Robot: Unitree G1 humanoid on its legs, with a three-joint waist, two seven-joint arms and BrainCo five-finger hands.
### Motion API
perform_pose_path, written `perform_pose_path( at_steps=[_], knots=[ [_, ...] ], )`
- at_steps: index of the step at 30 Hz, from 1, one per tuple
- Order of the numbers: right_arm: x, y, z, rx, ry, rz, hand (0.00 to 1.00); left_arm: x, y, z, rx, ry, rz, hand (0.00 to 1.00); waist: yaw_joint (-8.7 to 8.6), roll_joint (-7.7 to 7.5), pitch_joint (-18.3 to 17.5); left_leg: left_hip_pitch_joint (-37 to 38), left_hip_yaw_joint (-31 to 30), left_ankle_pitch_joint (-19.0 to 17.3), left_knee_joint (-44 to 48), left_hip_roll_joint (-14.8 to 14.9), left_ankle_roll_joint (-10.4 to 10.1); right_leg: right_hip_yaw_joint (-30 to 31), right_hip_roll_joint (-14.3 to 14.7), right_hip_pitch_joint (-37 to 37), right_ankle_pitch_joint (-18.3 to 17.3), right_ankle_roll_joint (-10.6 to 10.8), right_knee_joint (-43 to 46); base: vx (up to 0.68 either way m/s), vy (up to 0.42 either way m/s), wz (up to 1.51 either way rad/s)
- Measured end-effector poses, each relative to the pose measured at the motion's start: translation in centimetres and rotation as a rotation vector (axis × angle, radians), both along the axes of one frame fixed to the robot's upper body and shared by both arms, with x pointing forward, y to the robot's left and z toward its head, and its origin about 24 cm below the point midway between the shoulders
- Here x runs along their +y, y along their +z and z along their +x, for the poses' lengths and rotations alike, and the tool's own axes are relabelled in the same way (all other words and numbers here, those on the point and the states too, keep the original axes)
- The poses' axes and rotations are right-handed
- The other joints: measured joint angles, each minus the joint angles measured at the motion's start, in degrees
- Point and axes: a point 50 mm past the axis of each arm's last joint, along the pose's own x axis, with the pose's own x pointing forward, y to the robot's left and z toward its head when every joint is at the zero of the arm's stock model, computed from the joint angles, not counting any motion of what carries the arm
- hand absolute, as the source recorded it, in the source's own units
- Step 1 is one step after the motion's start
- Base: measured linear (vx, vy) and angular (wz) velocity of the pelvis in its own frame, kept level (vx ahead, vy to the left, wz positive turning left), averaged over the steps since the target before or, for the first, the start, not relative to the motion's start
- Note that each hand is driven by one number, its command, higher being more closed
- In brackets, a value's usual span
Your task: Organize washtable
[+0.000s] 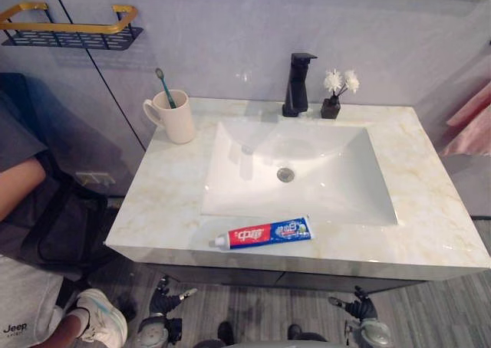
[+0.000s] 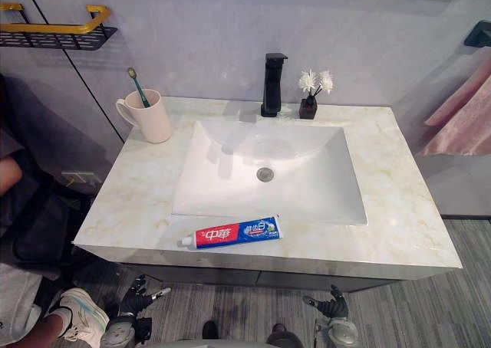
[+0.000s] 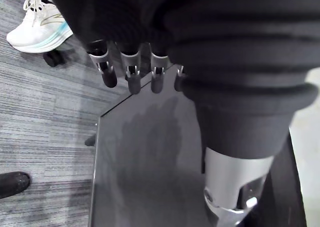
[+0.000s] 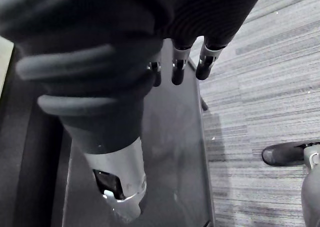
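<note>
1. Bench (image 1: 161, 202): a pale marble washtable top against a grey wall. Its front edge hides most of the dark cabinet front (image 3: 145, 162) below it.
2. Sink (image 1: 230, 187): a white rectangular basin sunk in the middle of the bench, with a drain (image 1: 285, 174) at its centre.
3. Person (image 1: 19, 183): seated at the bench's left end and cut off by the picture edge. I can make out an arm, grey shorts and a white shoe (image 1: 103, 321).
4. Wall rack (image 1: 69, 30): black with a gold rail, upper left, with its left end cut off.
5. Pink towel (image 1: 472, 126): hangs at the right, with only part in view.
6. My left hand (image 3: 132, 74) and right hand (image 4: 178, 69): both hang below the bench's front edge, before the cabinet front. The fingers are relaxed and hold nothing. The ribbed covers hide the palms.
7. Mug (image 1: 175, 118): cream, upright at the back left corner.
8. Toothpaste tube (image 1: 265, 233): lies flat on the front rim, just before the sink, with its cap toward my left.
9. Tap (image 1: 297, 83): black, behind the sink.
10. Flower vase (image 1: 335, 95): small, dark, with white blooms, just right of the tap.
11. Toothbrush (image 1: 165, 87): stands tilted in the mug, its lower handle hidden inside.
</note>
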Motion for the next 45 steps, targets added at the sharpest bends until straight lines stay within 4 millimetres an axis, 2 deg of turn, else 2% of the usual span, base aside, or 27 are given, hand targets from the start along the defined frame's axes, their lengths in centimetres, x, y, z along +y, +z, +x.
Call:
perform_pose_path(
  at_steps=[8, 11, 15, 17, 18, 19, 21, 23, 24, 26, 27, 28, 29, 31, 32, 34, 35, 37, 38, 39, 41, 45],
  knots=[
    [-0.3, 0.2, -0.1, -0.035, -0.070, 0.040, 0.00, -1.2, -0.4, -0.4, 0.008, -0.001, -0.050, 0.00, 0.02, 0.03, 0.77, 5.09, 0.02, -0.01, 0.00, 0.01, -0.02, -0.13, 0.04, 5.38, 0.00, -0.01, -0.49, -0.03, -0.010, 0.00],
    [-1.1, 0.6, -0.1, -0.064, -0.119, 0.045, 0.00, -1.2, -0.6, -1.0, 0.017, 0.026, -0.063, 0.00, 0.15, 0.48, 0.86, 6.21, -0.20, 0.00, 0.00, 0.04, -0.03, -0.21, 0.04, 6.25, -0.01, -0.02, -0.20, -0.12, -0.007, 0.01],
    [-2.8, 1.6, -0.1, -0.127, -0.145, 0.004, 0.00, 2.2, -0.3, -3.0, 0.040, 0.174, -0.006, 0.00, 0.19, 0.72, 1.00, 6.21, -1.17, 0.00, -0.01, 0.27, -0.63, -1.26, -0.12, 6.53, -0.13, -0.53, 0.08, -0.09, -0.011, 0.12],
    [-3.6, 2.0, -0.2, -0.147, -0.154, -0.006, 0.00, 5.9, 0.7, -4.5, 0.046, 0.255, 0.088, 0.00, 0.17, 1.00, 1.18, 5.87, -2.27, -0.03, -0.02, 0.30, -0.65, -2.23, -0.10, 6.77, -0.13, -0.55, -0.26, -0.08, -0.028, 0.19],
    [-3.8, 2.1, -0.2, -0.152, -0.152, -0.011, 0.00, 6.9, 1.2, -4.6, 0.034, 0.276, 0.111, 0.00, 0.26, 0.96, 1.16, 5.75, -2.43, -0.06, -0.03, 0.35, -0.61, -2.50, -0.08, 6.88, -0.07, -0.63, -0.55, -0.06, -0.030, 0.18],
    [-4.1, 2.2, -0.4, -0.155, -0.151, -0.018, 0.00, 8.7, 2.5, -4.5, -0.015, 0.322, 0.164, 0.00, 0.50, 1.12, 1.20, 5.41, -2.72, -0.08, -0.03, 0.45, -0.60, -3.38, -0.11, 7.12, 0.03, -0.80, -1.10, -0.03, -0.019, 0.17],
    [-4.2, 2.2, -0.9, -0.146, -0.149, -0.018, 0.00, 10.8, 5.1, -3.5, -0.127, 0.368, 0.246, 0.00, 1.01, 1.30, 1.11, 4.86, -3.22, -0.08, -0.02, 0.47, -0.61, -4.02, -0.09, 7.10, 0.08, -0.87, -1.46, -0.02, -0.022, 0.19],
    [-4.2, 2.0, -1.7, -0.133, -0.146, -0.015, 0.00, 12.4, 9.4, -1.4, -0.317, 0.368, 0.353, 0.00, 1.70, 1.98, 0.56, 4.20, -4.04, -0.08, 0.21, 0.44, -0.61, -4.91, -0.10, 7.15, 0.56, -1.61, -1.94, 0.02, -0.019, 0.16],
    [-4.3, 2.1, -1.8, -0.133, -0.146, -0.017, 0.00, 12.6, 10.8, -0.9, -0.373, 0.367, 0.388, 0.00, 1.75, 2.20, 0.40, 3.95, -4.19, -0.08, 0.43, 0.45, -0.60, -5.08, -0.10, 7.14, 0.57, -1.63, -2.03, 0.04, -0.015, 0.11],
    [-4.3, 2.0, -2.5, -0.124, -0.148, -0.023, 0.00, 12.8, 15.9, 0.9, -0.591, 0.358, 0.509, 0.00, 1.82, 3.11, -0.13, 3.73, -4.80, 0.04, 0.51, 0.44, -0.78, -5.51, -0.07, 7.29, 0.60, -1.65, -2.51, 0.06, -0.020, 0.07],
    [-4.3, 2.0, -2.7, -0.118, -0.146, -0.025, 0.00, 12.6, 17.1, 1.5, -0.646, 0.345, 0.531, 0.00, 1.80, 2.72, -0.58, 3.72, -4.97, 0.12, 0.59, 0.45, -0.92, -5.64, -0.05, 7.44, 0.60, -1.63, -2.62, 0.07, -0.027, 0.10],
    [-4.3, 1.9, -3.0, -0.112, -0.149, -0.027, 0.00, 11.7, 19.7, 2.6, -0.756, 0.301, 0.578, 0.00, 1.79, 3.18, -0.64, 3.70, -5.44, 0.08, 0.92, 0.41, -0.89, -6.07, -0.05, 7.84, 0.78, -1.33, -2.81, 0.07, -0.032, 0.13],
    [-4.3, 1.9, -3.2, -0.112, -0.152, -0.028, 0.00, 11.2, 20.8, 3.1, -0.811, 0.277, 0.595, 0.00, 1.79, 3.27, -0.57, 3.65, -5.69, 0.06, 1.30, 0.39, -0.86, -6.34, -0.07, 8.17, 0.85, -1.22, -2.86, 0.07, -0.040, 0.11],
    [-4.5, 2.0, -3.4, -0.124, -0.159, -0.035, 0.00, 8.1, 25.0, 5.3, -1.011, 0.131, 0.670, 0.00, 1.59, 3.55, -0.68, 3.16, -5.79, -0.32, 2.37, 0.63, -1.08, -6.38, 0.16, 8.25, 0.84, -1.20, -2.92, 0.04, -0.040, 0.03],
    [-4.5, 2.0, -3.4, -0.125, -0.159, -0.035, 0.00, 6.9, 25.9, 5.9, -1.059, 0.078, 0.677, 0.00, 1.58, 3.55, -0.68, 3.06, -5.81, -0.32, 2.50, 0.73, -1.08, -6.40, 0.25, 8.23, 0.84, -1.20, -2.95, 0.00, -0.042, 0.01],
    [-4.3, 2.0, -3.3, -0.128, -0.144, -0.022, 0.00, 1.8, 27.9, 8.2, -1.209, -0.174, 0.661, 0.00, 1.26, 3.58, -0.67, 2.96, -5.92, -0.31, 2.67, 0.91, -1.07, -6.43, 0.55, 8.23, 0.84, -1.21, -2.93, -0.02, -0.035, 0.01],
    [-4.3, 2.0, -3.2, -0.131, -0.139, -0.019, 0.00, 0.6, 28.1, 8.6, -1.231, -0.239, 0.654, 0.00, 0.93, 3.61, -0.69, 2.94, -5.94, -0.31, 2.71, 0.93, -1.08, -6.43, 0.59, 8.23, 0.84, -1.21, -2.92, -0.03, -0.023, 0.00],
    [-3.9, 2.0, -2.7, -0.136, -0.103, -0.001, 0.00, -3.6, 28.0, 9.8, -1.280, -0.456, 0.580, 0.00, -0.17, 3.82, -0.77, 2.93, -5.98, -0.32, 2.88, 0.97, -1.08, -6.38, 0.66, 8.23, 0.83, -1.21, -2.78, -0.04, -0.016, 0.00],
    [-3.8, 1.9, -2.7, -0.136, -0.099, 0.001, 0.00, -4.7, 27.9, 10.0, -1.287, -0.510, 0.556, 0.00, -0.25, 3.85, -0.76, 2.93, -5.98, -0.32, 2.93, 0.99, -1.08, -6.37, 0.67, 8.23, 0.83, -1.21, -2.74, -0.04, -0.013, -0.01],
    [-3.8, 1.9, -2.7, -0.137, -0.098, 0.001, 0.00, -6.6, 27.7, 10.2, -1.293, -0.614, 0.510, 0.00, -0.37, 3.85, -0.76, 2.93, -5.97, -0.33, 3.02, 1.04, -1.09, -6.36, 0.68, 8.23, 0.83, -1.21, -2.65, -0.04, -0.011, 0.00],
    [-3.6, 1.9, -2.3, -0.139, -0.084, 0.006, 0.00, -8.9, 26.8, 10.1, -1.270, -0.759, 0.456, 0.00, -0.73, 3.86, -0.76, 2.94, -5.93, -0.47, 3.12, 1.09, -1.30, -6.28, 0.70, 8.15, 0.82, -1.23, -2.43, -0.04, -0.010, -0.01],
    [-3.4, 2.0, -1.8, -0.145, -0.071, 0.009, 0.00, -11.5, 23.8, 10.0, -1.137, -0.958, 0.397, 0.00, -1.46, 4.05, -0.60, 2.99, -5.79, -0.51, 3.07, 1.19, -1.37, -6.08, 0.68, 7.89, 0.79, -1.24, -2.07, -0.04, -0.006, -0.02]
  ],
)
